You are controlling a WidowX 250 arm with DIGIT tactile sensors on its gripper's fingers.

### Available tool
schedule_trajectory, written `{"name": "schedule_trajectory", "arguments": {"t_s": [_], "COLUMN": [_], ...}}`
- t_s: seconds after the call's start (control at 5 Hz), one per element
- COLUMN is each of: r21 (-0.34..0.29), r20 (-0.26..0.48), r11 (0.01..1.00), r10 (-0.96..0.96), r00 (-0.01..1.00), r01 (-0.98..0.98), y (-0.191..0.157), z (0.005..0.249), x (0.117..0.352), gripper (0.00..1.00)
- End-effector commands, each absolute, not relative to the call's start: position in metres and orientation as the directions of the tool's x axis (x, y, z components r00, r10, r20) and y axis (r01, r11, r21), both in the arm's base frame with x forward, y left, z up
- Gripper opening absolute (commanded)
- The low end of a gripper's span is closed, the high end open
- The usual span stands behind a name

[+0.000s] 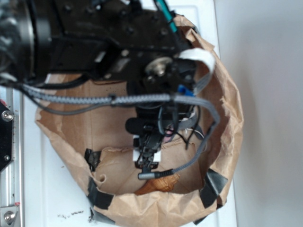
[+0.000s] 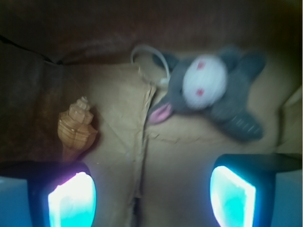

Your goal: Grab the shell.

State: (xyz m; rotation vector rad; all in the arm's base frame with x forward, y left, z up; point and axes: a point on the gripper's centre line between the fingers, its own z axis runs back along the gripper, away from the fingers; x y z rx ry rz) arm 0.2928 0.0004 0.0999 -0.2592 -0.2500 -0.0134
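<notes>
The shell [image 2: 75, 128] is a ribbed orange-brown spiral lying on the paper floor at the left of the wrist view, just above the left fingertip and outside the jaws. In the exterior view the shell [image 1: 158, 184] peeks out beside the bag's near wall, under the arm. My gripper [image 2: 152, 196] is open, its two glowing pads wide apart over bare brown paper. From outside, the gripper [image 1: 147, 163] hangs down inside the bag, just above the shell.
A grey-and-white plush bunny [image 2: 213, 90] lies on the paper at the upper right of the wrist view. The brown paper bag [image 1: 222, 94], its rim rolled and taped with black tape [image 1: 213, 187], walls in everything. The bag sits on a white table [image 1: 52, 203].
</notes>
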Motion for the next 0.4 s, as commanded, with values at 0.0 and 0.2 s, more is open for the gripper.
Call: {"name": "schedule_trajectory", "arguments": {"t_s": [0.0, 0.2], "r21": [-0.265, -0.271], "r20": [0.224, 0.194], "r11": [0.964, 0.962], "r10": [0.095, 0.090], "r00": [0.970, 0.977], "r01": [-0.033, -0.035], "y": [-0.026, -0.046], "z": [0.104, 0.091], "x": [0.295, 0.303], "gripper": [1.00, 1.00]}}
